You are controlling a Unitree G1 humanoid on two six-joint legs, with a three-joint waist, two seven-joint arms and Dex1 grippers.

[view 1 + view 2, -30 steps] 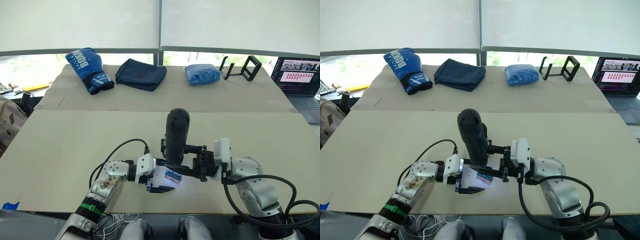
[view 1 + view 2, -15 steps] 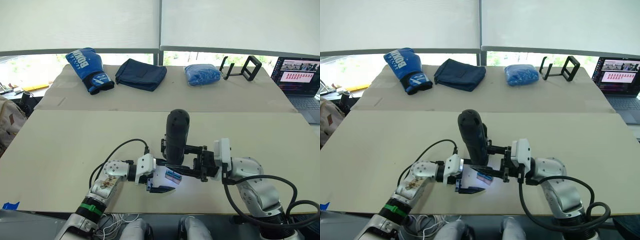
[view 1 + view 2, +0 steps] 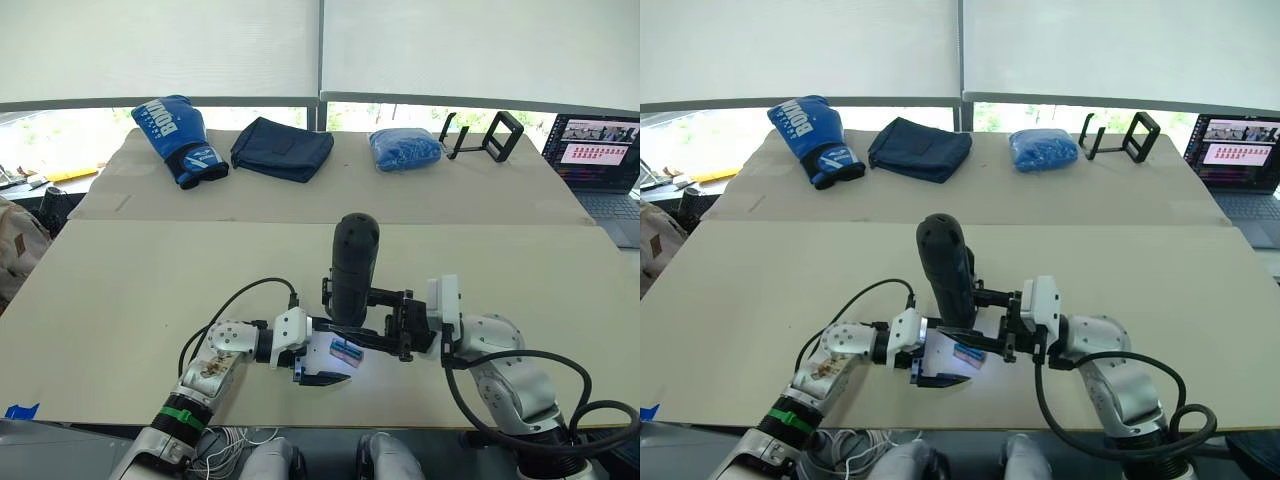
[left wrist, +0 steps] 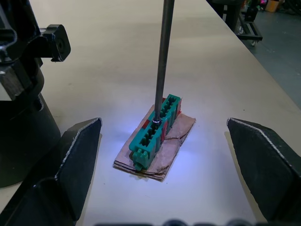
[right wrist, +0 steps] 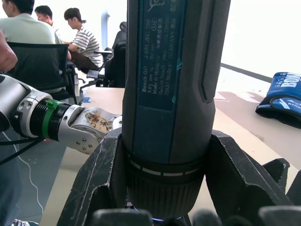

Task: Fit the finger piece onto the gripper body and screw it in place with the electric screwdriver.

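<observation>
- Judged from the bit's place, the step in hand is driving a screw: the electric screwdriver (image 3: 353, 270) stands upright in the right gripper (image 3: 385, 325), whose two black fingers (image 5: 108, 174) are clamped on its barrel just above the ringed collar
- To do it well, keep the tool plumb and press straight down, so the thin metal bit (image 4: 162, 61) stays seated in its slot and does not skate off
- The bit tip sits in a green terminal block (image 4: 155, 129) with a row of sockets, lying on a scrap of brown card (image 4: 157, 150) on the table (image 3: 120, 290), lit by the tool's bluish lamp
- The left gripper (image 4: 160, 188) has its fingers spread wide on either side of the block, touching neither; it could close in to steady the block if it starts to turn
- The screwdriver is a thick, dark grey-black cylinder with a rounded top and a printed label on its side
- I cannot make out a gripper body or finger piece here other than those of my own two grippers
</observation>
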